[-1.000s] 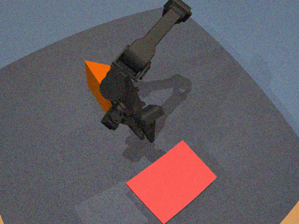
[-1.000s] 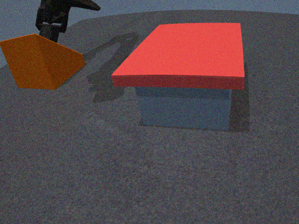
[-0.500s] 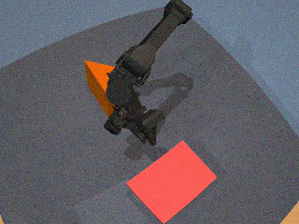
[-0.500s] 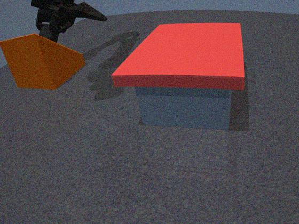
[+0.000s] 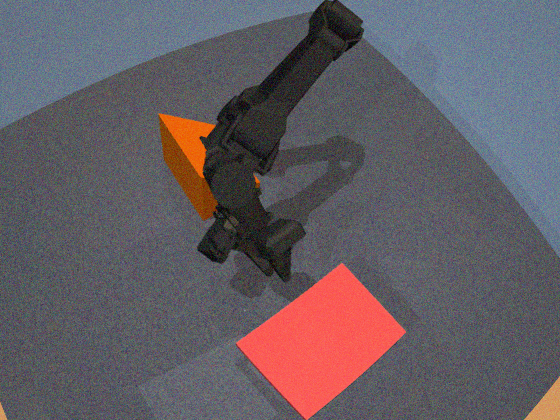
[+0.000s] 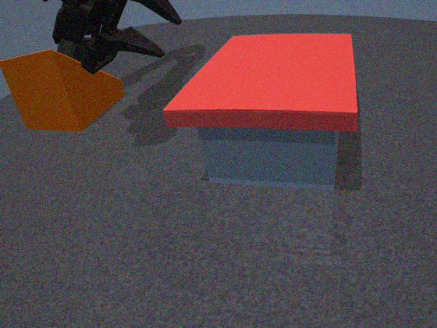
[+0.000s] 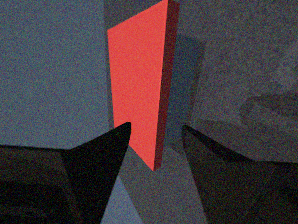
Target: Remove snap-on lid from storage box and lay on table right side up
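The red lid (image 5: 322, 340) (image 6: 269, 74) (image 7: 137, 75) lies level on the storage box, with its flat face up and its rim overhanging the walls. The blue-grey, see-through box (image 6: 269, 160) (image 7: 181, 95) stands on the table under it; in the top view the lid hides most of it. My gripper (image 5: 277, 277) (image 6: 171, 39) (image 7: 156, 127) is partly open, with nothing between its fingers. It hangs in the air off one edge of the lid, its fingertips pointing toward the lid and not touching it. In the wrist view the lid's near corner shows between and beyond the fingertips.
An orange block (image 5: 182, 167) (image 6: 47, 90) with slanted faces stands on the table behind the gripper, partly hidden by the arm in the top view. The arm's shadow falls on the grey table (image 5: 450, 250) (image 6: 156, 254). The table's curved edge shows at the back.
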Robot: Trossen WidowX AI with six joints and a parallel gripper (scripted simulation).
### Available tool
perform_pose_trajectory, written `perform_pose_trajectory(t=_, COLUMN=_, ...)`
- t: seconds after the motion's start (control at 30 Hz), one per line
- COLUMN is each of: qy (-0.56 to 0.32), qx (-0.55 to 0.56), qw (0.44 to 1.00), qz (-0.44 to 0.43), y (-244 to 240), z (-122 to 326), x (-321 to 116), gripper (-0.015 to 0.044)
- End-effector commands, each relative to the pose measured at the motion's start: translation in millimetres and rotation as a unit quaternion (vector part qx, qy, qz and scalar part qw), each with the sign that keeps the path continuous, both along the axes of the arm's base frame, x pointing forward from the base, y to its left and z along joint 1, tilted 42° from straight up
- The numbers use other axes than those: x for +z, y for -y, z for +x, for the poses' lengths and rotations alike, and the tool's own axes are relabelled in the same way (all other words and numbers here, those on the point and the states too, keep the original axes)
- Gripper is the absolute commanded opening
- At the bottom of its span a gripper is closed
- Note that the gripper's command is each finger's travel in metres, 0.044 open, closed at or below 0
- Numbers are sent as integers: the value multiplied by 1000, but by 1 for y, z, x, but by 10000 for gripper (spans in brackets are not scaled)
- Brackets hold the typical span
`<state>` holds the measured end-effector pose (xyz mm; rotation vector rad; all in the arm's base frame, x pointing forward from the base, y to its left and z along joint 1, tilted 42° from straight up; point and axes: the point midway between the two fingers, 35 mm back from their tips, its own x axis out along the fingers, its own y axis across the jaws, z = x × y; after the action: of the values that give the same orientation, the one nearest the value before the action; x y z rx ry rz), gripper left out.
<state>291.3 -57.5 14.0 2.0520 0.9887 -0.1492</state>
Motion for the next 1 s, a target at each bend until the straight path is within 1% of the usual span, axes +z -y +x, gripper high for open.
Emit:
perform_pose_trajectory(t=0.0, qy=-7, qx=0, qw=1000, qz=2, y=-5, z=2, x=-7, gripper=235)
perform_pose_trajectory(t=0.97, qy=-7, qx=0, qw=1000, qz=1, y=-32, z=35, x=-27, gripper=235)
